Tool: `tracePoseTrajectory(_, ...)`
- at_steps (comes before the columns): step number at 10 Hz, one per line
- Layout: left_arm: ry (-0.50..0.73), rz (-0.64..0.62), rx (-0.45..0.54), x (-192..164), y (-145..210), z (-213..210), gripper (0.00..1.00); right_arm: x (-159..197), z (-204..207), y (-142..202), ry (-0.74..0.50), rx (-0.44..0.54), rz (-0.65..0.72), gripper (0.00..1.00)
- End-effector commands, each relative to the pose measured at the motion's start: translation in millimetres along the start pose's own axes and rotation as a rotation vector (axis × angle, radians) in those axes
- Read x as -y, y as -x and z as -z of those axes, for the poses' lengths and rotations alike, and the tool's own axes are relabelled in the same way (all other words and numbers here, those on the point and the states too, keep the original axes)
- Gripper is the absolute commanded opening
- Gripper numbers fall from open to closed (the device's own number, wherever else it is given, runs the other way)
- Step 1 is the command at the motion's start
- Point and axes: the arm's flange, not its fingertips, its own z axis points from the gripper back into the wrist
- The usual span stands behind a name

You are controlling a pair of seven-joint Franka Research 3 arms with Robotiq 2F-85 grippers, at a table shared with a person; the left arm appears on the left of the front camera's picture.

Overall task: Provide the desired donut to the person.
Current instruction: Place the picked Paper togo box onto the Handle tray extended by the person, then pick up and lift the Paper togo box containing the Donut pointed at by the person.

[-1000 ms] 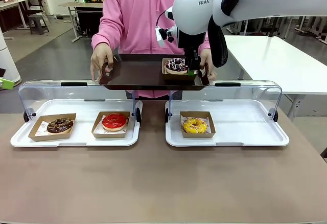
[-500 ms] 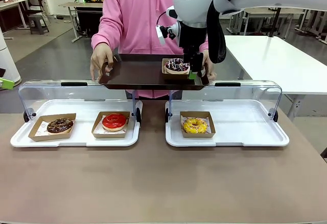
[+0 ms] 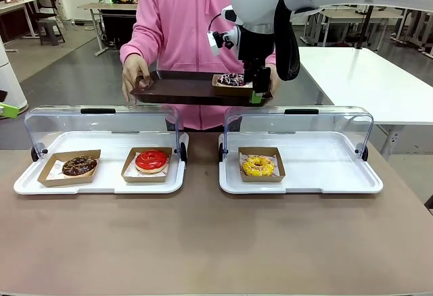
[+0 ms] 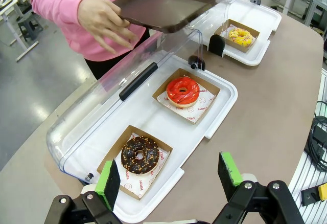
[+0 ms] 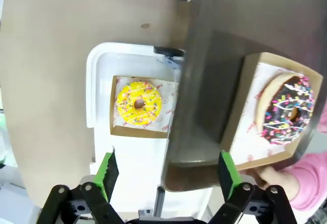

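The sprinkle donut [image 3: 231, 78] sits in its paper box [image 5: 242, 144] on the brown tray [image 3: 172, 88], at the end near the right tool [image 5: 167, 170]. The person [image 3: 179, 19] holds the tray up by both ends. The right tool hangs just beside the box with its 2 fingers spread wide, holding nothing. The left tool [image 4: 168, 175] is far from the tray, off to the left of the chocolate donut [image 4: 139, 155]. It is spread wide and empty too.

I think the donut is light, soft and sticky on top, so it squashes easily. It is better to pinch the stiff box wall, not the icing.

1 second ago the right tool's fingers were closer together at the box edge, and the tray was lower and tipped toward us. Now the tool has let go, and the tray is higher and flatter.
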Motion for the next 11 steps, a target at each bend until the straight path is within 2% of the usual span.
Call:
tracePoseTrajectory(1, 0.009, 0.001, 0.013, -1.0, 0.7, 0.4, 1.0, 0.6, 0.7, -0.9, 0.011, 0.004, -0.008, 1.0)
tracePoseTrajectory(11, 0.009, 0.001, 0.013, -1.0, 0.7, 0.4, 1.0, 0.6, 0.7, -0.9, 0.011, 0.004, -0.008, 1.0)
